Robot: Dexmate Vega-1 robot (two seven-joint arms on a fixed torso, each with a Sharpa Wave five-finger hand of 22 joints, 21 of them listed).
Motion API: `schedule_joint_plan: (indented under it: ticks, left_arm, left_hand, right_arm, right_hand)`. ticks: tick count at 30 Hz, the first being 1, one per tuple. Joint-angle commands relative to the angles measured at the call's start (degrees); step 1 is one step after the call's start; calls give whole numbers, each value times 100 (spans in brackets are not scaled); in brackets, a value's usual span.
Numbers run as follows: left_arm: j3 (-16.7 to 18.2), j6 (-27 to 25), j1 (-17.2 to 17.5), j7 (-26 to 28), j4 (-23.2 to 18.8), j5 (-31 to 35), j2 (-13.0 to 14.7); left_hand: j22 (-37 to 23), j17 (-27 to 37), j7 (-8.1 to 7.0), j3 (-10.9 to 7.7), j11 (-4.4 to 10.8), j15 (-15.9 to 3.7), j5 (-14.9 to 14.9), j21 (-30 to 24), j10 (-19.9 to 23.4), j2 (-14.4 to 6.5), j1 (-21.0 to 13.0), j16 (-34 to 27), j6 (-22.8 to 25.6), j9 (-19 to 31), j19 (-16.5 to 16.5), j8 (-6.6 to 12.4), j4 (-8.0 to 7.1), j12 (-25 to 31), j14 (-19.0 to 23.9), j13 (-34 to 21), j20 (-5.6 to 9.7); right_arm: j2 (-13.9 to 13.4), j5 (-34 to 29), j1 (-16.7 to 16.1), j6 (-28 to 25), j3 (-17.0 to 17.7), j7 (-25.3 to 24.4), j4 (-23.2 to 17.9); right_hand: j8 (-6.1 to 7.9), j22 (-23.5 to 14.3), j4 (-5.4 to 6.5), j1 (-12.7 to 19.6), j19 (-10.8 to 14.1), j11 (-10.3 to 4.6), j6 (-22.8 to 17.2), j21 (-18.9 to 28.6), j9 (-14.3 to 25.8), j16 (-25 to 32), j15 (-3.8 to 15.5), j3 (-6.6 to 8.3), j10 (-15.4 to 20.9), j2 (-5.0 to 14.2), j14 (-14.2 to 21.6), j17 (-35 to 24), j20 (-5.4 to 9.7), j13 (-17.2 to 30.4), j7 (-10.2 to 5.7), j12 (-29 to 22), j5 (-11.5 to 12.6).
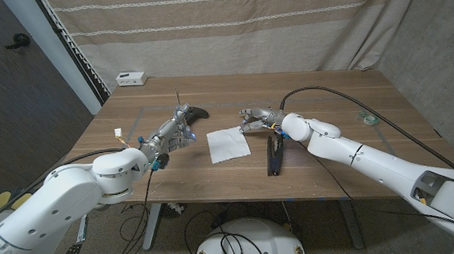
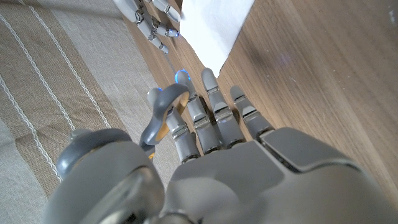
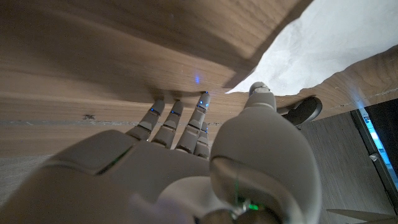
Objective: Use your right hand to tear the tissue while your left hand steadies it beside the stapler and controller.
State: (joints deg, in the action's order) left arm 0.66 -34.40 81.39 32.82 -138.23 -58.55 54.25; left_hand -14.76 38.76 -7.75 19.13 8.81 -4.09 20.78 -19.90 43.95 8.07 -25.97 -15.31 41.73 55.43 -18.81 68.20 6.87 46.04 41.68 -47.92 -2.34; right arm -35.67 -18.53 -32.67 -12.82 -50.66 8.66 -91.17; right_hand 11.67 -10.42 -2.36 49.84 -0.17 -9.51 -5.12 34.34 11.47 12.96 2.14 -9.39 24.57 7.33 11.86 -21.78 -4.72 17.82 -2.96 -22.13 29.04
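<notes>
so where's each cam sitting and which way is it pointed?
Head view: fixed on the head, looking down over the wooden table; both arms, left hand and right hand flank the white tissue sheet.
Left wrist view: along the back of the left hand toward the tissue.
Right wrist view: along the back of the right hand.
Shared: the tissue shows in all three.
</notes>
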Motion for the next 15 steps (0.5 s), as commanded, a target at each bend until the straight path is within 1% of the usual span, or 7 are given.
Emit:
schedule_joint_plan:
  ticks: [1, 3, 4, 5, 7, 12, 15]
  left_arm:
    - [69, -8, 38, -46, 11, -59, 54]
    - [81, -10, 42, -59, 10, -61, 65]
    - [84, -9, 42, -69, 12, -61, 70]
    - [82, -10, 41, -66, 10, -50, 75]
    - [95, -15, 46, -88, 12, -64, 83]
    - [134, -18, 73, -117, 7, -74, 97]
    - [161, -25, 88, -132, -3, -71, 111]
  left_hand:
    - [-24, -1, 687, 12, 107, -608, 27, 9, 162, 42, -14, -42, -638, 1574, 3, 2219, -40, 46, 72, -5, 20]
    - [-25, -1, 694, 12, 106, -607, 29, 10, 171, 43, -14, -46, -642, 1574, 4, 2218, -42, 52, 79, -2, 19]
    - [-27, -1, 701, 13, 106, -602, 30, 10, 168, 43, -15, -51, -643, 1574, 6, 2218, -43, 64, 90, -20, 21]
    - [-29, -1, 680, 13, 133, -591, 31, 10, 172, 43, -15, -52, -640, 1574, 4, 2218, -44, 66, 90, -18, 23]
    - [-30, 0, 674, 14, 128, -601, 33, 10, 175, 45, -16, -51, -635, 1574, 2, 2220, -45, 74, 87, -22, 25]
    - [-30, 1, 688, 14, 138, -603, 38, 15, 183, 45, -20, -55, -637, 1574, 3, 2219, -47, 92, 90, -33, 22]
    - [-33, 2, 692, 13, 122, -602, 41, 15, 193, 44, -22, -59, -637, 1575, 2, 2219, -49, 90, 96, -16, 21]
  right_arm:
    - [58, -86, 52, 180, -91, 78, 79]
    - [53, -95, 55, 240, -101, 98, 78]
    - [52, -72, 58, 266, -96, 128, 80]
    - [60, -60, 49, 264, -83, 123, 79]
    - [65, -59, 42, 275, -78, 127, 74]
    - [65, -85, 52, 311, -103, 196, 60]
    - [58, -86, 66, 361, -113, 256, 49]
  right_hand:
    - [36, 8, -42, 44, 75, -5, -34, -31, -2, 27, 678, -36, 50, -14, 50, -9, -37, -14, -3, -43, 20]
    - [40, 8, -86, 120, 78, -63, -36, -45, -3, 23, 688, -7, 46, 4, 49, -1, -27, -28, -11, -39, 37]
    - [43, 8, -125, 185, 83, -66, -36, -56, -4, 18, 690, 15, 21, 11, 45, 7, -24, -39, -9, -27, 51]
    - [48, 8, -163, 248, 86, -107, -43, -65, -5, 15, 692, 35, -1, 13, 43, 12, -32, -49, -25, -15, 65]
    - [58, 7, -215, 334, 84, -139, -62, -82, -7, 17, 718, 60, -10, 15, 51, 18, -13, -64, -62, -8, 83]
    - [66, 7, -271, 431, 94, -157, -74, -98, -9, 16, 722, 89, -9, 21, 52, 24, -8, -83, -83, -3, 101]
    - [67, 6, -319, 518, 103, -210, -74, -113, -11, 18, 727, 116, -22, 31, 49, 28, -4, -102, -98, 10, 120]
